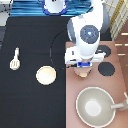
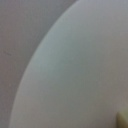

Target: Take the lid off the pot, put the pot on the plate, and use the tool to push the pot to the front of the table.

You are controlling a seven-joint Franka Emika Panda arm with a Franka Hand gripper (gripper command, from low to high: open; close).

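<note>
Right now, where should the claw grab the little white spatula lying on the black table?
Probably by its short handle, coming straight down from above. The small cream-white spatula lies flat on the large black table, so its thin handle is easier to pinch than its broad head. The claw is far off, low over the pinkish-brown stove panel, near the small pale pink pot.
</note>
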